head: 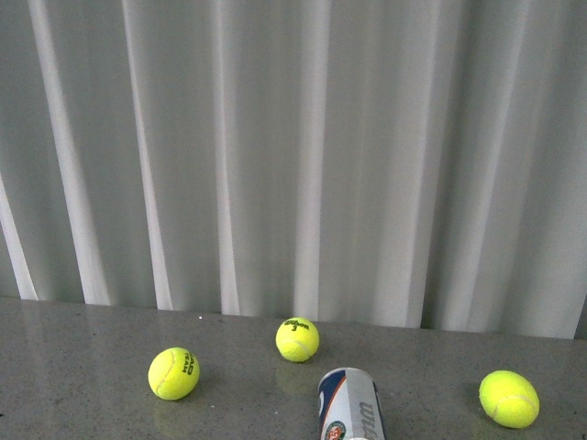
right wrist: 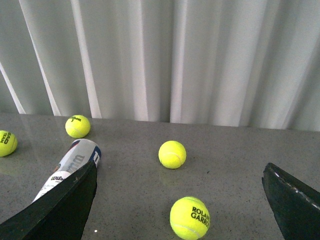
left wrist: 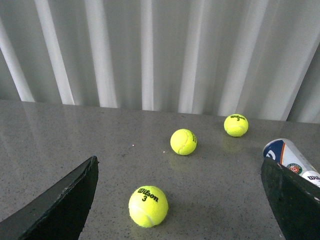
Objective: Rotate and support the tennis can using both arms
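The tennis can (head: 348, 408) lies on its side on the grey table at the bottom centre of the front view, its closed end towards the curtain. Neither arm shows in that view. In the left wrist view my left gripper (left wrist: 179, 162) is open low over the table, and the can (left wrist: 292, 159) lies just beyond one black finger (left wrist: 292, 200), partly hidden by it. My right gripper (right wrist: 180, 172) is open too. In its view the can (right wrist: 75, 162) lies beside one finger (right wrist: 60, 205), its near part hidden. Nothing is held.
Loose yellow tennis balls lie around the can on the table (head: 73, 367): one left (head: 173, 373), one behind (head: 297, 339), one right (head: 509, 399). A ball (left wrist: 148, 206) sits between the left fingers, another (right wrist: 189, 218) between the right ones. A white curtain (head: 293, 156) closes the far edge.
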